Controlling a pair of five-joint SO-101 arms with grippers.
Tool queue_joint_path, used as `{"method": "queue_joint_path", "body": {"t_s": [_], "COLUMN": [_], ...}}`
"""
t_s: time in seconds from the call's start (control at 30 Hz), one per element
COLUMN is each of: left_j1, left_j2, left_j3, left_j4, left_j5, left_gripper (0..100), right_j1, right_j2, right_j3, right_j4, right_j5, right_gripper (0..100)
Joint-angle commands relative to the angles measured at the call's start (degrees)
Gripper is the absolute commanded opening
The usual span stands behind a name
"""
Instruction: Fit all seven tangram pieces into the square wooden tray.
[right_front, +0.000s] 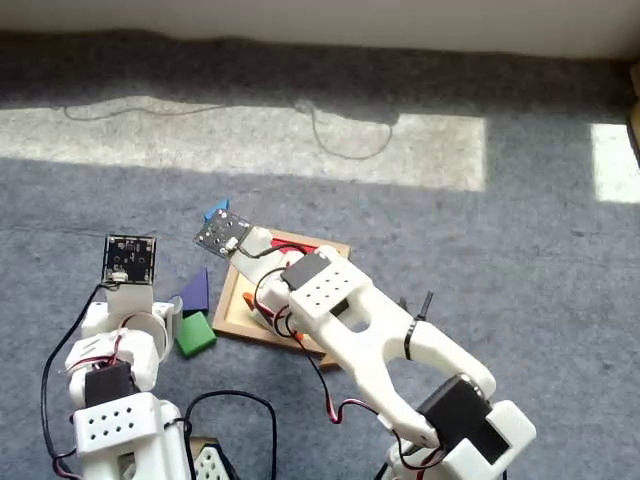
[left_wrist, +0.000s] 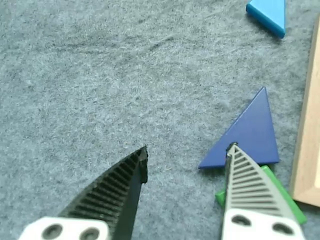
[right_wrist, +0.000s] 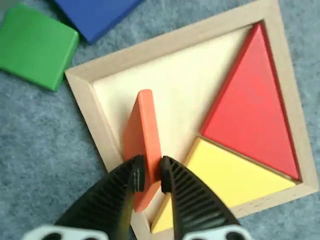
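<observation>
Right gripper (right_wrist: 149, 172) pinches the orange piece (right_wrist: 142, 130), stood on edge in the tray (right_wrist: 170, 42) beside the seated red triangle (right_wrist: 250, 105) and yellow triangle (right_wrist: 225, 180). Left gripper (left_wrist: 187, 152) gapes above carpet (left_wrist: 75, 75); blue triangle (left_wrist: 250, 132), green piece (left_wrist: 287, 202) and light-blue piece (left_wrist: 270, 12) wait outside. Overhead, they lie just beside the tray: by my judgement, under half done

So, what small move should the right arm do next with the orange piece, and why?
Probably tilt the orange piece down flat onto the bare floor of the tray. The right gripper is shut on it, and it stands on edge near the tray's wall, while the red triangle and the yellow triangle already lie flat inside.
</observation>
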Motion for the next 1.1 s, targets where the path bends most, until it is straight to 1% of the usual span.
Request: {"method": "queue_joint_path", "body": {"t_s": [0.0,0.2,0.27,0.37,0.43,0.57,0.67,0.8,0.93,1.07], "left_j1": [-0.7,-0.7,-0.7,-0.6,-0.6,-0.6,-0.6,-0.6,-0.6,-0.6], "left_j2": [-0.7,-0.7,-0.7,-0.7,-0.7,-0.7,-0.7,-0.7,-0.7,-0.7], "left_j3": [-0.3,-0.2,-0.2,-0.2,-0.2,-0.2,-0.2,-0.2,-0.2,-0.2], "left_j4": [-1.1,-1.1,-1.1,-1.1,-1.1,-1.1,-1.1,-1.1,-1.1,-1.2], "left_j5": [0.4,0.4,0.4,0.4,0.4,0.4,0.4,0.4,0.4,0.4], "left_gripper": [26,26,26,26,26,26,26,26,26,26], "right_j1": [1.5,2.6,3.7,5.3,5.2,5.1,5.0,2.2,0.0,0.3], "right_j2": [0.0,-0.1,-0.1,-0.5,-0.4,-0.5,-0.5,-0.5,0.0,0.1], "right_j3": [0.3,0.4,0.0,-0.2,-1.2,-1.8,-1.8,-1.9,-1.9,-1.5], "right_j4": [-0.5,0.1,2.6,4.8,5.1,5.1,4.6,4.5,4.4,0.0], "right_j5": [1.1,1.0,0.7,0.7,0.7,0.7,0.7,0.6,0.6,0.6], "right_gripper": [0.6,1.0,5.5,16.0,18.6,17.0,13.9,9.2,8.4,8.3]}}
